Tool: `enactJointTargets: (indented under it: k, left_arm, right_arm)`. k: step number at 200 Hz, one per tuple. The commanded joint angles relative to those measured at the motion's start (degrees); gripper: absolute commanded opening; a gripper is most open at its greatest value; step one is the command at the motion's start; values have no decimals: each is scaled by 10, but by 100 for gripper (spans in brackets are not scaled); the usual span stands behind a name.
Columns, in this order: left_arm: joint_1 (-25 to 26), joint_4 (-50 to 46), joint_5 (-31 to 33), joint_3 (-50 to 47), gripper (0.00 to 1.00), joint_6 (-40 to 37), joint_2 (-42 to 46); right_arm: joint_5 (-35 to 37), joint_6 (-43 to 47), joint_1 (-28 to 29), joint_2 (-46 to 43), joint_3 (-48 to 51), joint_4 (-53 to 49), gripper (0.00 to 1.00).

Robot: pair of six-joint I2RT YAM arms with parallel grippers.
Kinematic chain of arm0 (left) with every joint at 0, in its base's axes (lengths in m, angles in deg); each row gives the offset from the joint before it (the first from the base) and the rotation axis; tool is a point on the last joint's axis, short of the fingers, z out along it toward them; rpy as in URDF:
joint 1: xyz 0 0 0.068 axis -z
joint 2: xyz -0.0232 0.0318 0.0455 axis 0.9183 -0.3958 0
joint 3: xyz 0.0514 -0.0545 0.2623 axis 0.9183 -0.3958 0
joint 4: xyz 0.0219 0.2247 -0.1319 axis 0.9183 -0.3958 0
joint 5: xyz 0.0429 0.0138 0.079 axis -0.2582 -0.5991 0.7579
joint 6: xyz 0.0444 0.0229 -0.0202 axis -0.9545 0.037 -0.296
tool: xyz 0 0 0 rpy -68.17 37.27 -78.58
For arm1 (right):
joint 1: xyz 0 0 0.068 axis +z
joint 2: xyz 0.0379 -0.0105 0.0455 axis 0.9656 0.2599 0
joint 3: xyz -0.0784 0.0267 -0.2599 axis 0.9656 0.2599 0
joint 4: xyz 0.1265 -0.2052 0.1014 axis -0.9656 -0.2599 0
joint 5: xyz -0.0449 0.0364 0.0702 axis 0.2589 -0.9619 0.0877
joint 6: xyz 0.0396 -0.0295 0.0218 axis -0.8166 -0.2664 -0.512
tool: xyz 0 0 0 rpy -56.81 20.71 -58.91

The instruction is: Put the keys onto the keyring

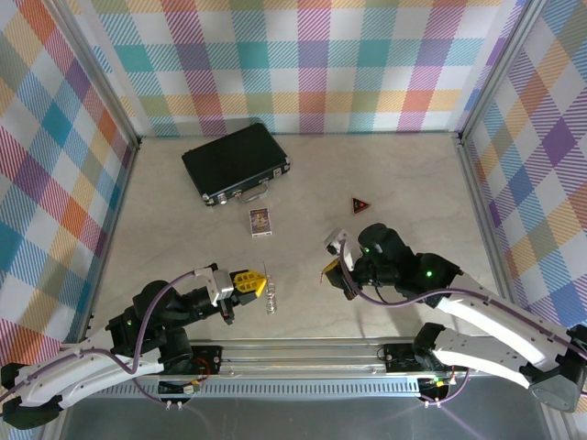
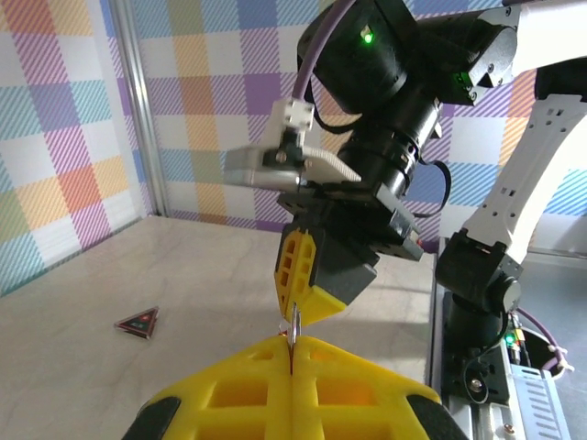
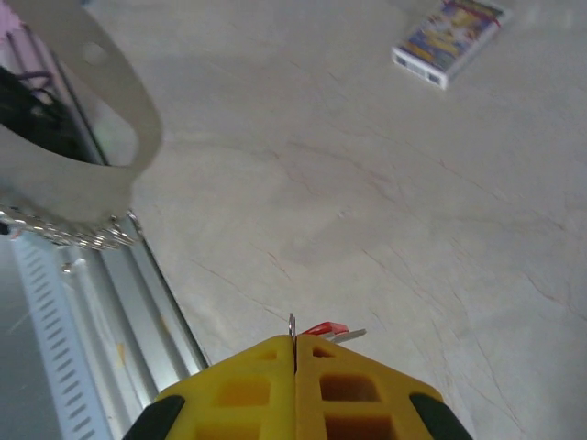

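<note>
My left gripper (image 1: 253, 283) (image 2: 292, 350) is shut near the front rail, and a thin silvery edge of the keyring (image 2: 293, 326) sticks up from between its yellow fingers. From above, the keyring (image 1: 269, 293) hangs just right of those fingertips, its small metal pieces dangling. My right gripper (image 1: 328, 271) (image 3: 294, 345) is shut a short way to the right, pinching a thin metal piece of the keys. The red tag and silvery blade of the keys (image 3: 336, 331) poke out just past its fingertips. In the left wrist view the right gripper (image 2: 307, 280) hovers directly beyond the keyring edge.
A black case (image 1: 236, 162) lies at the back left. A small card box (image 1: 260, 222) (image 3: 448, 40) sits mid-table, and a dark red triangular piece (image 1: 361, 205) (image 2: 138, 322) lies to the right. The metal rail (image 1: 303, 353) runs along the near edge.
</note>
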Motion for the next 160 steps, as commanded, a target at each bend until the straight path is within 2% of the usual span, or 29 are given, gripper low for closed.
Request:
enactJointTargets:
  k: [1,83,123,160]
  left_arm:
    - [2,12,-35,33,0,10,-8]
    - [2,-2,-107,68,0,-6,-48]
    - [2,-11,-120,82,0,-19,-68]
    - [2,13,-126,71,0,-22,-73]
  right_arm:
    - [-58,34,7,-22,-7,57,0]
    - [-178,111,16,-11,-69,39,0]
    - [-208,121,18,0,-90,39,0]
    - [-202,152,37,16,-125,13,0]
